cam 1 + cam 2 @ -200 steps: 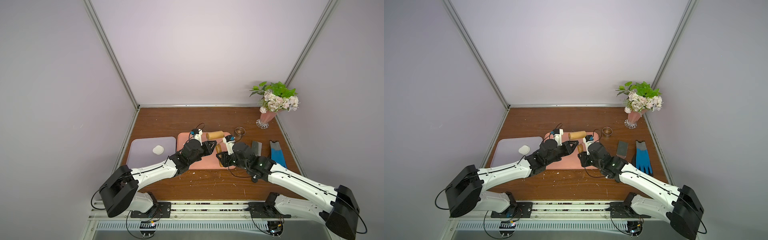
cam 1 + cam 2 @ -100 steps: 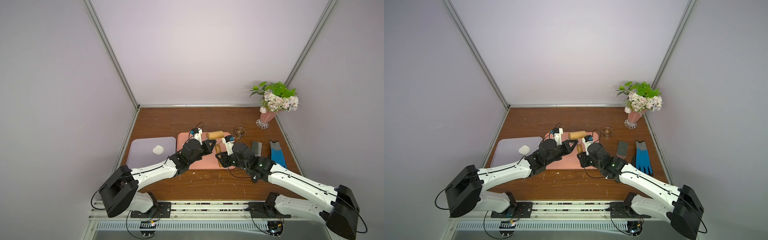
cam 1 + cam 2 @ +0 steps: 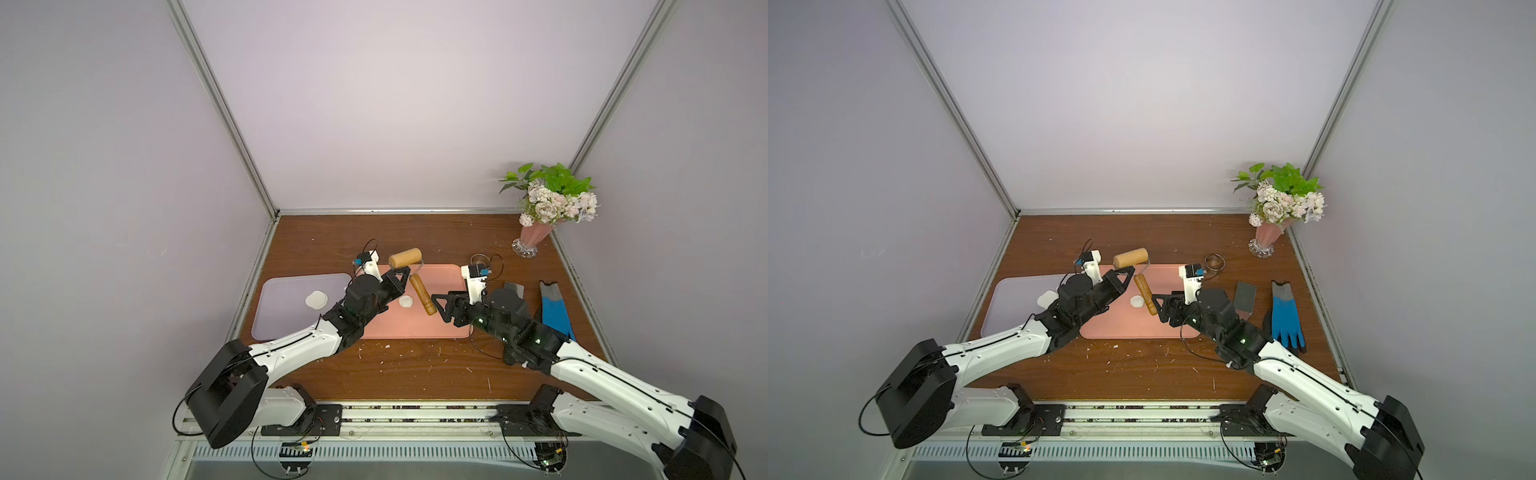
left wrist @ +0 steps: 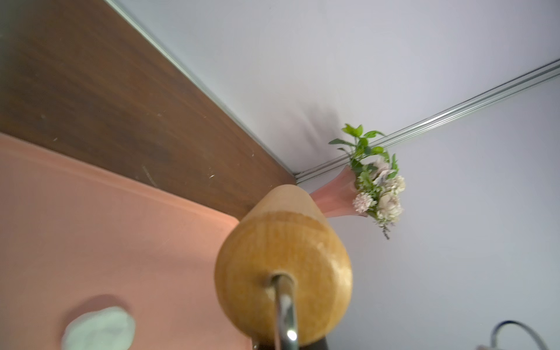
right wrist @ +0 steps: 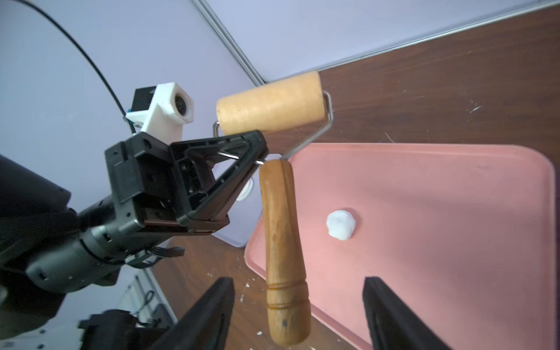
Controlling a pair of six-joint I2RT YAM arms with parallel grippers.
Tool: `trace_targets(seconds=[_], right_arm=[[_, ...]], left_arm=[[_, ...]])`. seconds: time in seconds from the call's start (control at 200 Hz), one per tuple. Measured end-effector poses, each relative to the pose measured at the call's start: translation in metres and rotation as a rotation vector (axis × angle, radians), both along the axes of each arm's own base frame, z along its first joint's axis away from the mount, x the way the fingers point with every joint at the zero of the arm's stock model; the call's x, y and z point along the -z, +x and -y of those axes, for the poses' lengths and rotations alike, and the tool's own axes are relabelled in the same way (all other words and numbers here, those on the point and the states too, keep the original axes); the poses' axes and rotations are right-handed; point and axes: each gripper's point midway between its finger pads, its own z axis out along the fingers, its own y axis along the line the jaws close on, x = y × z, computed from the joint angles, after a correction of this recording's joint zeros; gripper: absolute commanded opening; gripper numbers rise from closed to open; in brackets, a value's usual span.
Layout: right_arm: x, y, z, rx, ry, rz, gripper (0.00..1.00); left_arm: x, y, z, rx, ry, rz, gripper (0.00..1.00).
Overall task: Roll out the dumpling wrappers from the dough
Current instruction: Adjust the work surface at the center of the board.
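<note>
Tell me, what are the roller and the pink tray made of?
The roller: wood, going by the tan grain; slightly glossy, varnished look. Its wire frame: shiny metal, it glints. The pink tray: probably plastic, smooth and matte with a moulded rim.

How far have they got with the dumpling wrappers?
Done: one flat white disc, seemingly a finished wrapper, lies on the lavender tray. In hand: the left gripper has its jaws shut on the wire frame of the roller; the right gripper is open around the handle's end. Left: the dough lump on the pink tray is not yet rolled.
</note>
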Motion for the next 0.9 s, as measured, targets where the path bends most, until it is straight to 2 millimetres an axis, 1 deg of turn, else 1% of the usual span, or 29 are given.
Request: trace_targets(seconds=[0.05, 0.115, 0.15, 0.235, 0.33, 0.385, 0.45, 0.615, 0.796, 0.901], right_arm=[[0.005, -0.003, 0.006, 0.012, 0.047, 0.003, 0.91], [0.003, -0.004, 0.01, 0.014, 0.107, 0.008, 0.9], [-0.001, -0.003, 0.011, 0.014, 0.147, 0.014, 0.89], [-0.02, 0.0, 0.012, 0.009, 0.26, 0.04, 0.88], [-0.039, -0.003, 0.012, -0.015, 0.384, 0.062, 0.87], [-0.046, -0.006, 0.011, -0.029, 0.447, 0.065, 0.87], [-0.05, -0.008, 0.011, -0.044, 0.497, 0.059, 0.86], [-0.057, -0.009, 0.006, -0.071, 0.577, 0.039, 0.84], [-0.054, -0.003, -0.004, -0.089, 0.604, -0.002, 0.8], [-0.058, 0.0, -0.007, -0.091, 0.619, -0.006, 0.77]], left_arm=[[-0.013, 0.002, -0.002, -0.015, -0.027, 0.033, 0.0], [-0.026, 0.003, -0.005, -0.033, -0.057, 0.067, 0.0], [-0.03, 0.004, -0.006, -0.043, -0.071, 0.081, 0.0], [-0.037, 0.006, -0.008, -0.055, -0.094, 0.099, 0.0], [-0.042, 0.008, -0.007, -0.06, -0.121, 0.11, 0.0], [-0.045, 0.01, -0.005, -0.061, -0.141, 0.115, 0.0], [-0.048, 0.011, -0.004, -0.059, -0.162, 0.12, 0.0], [-0.053, 0.014, 0.003, -0.042, -0.209, 0.119, 0.0], [-0.059, 0.014, 0.006, -0.032, -0.253, 0.127, 0.0], [-0.062, 0.014, 0.01, -0.024, -0.269, 0.13, 0.0]])
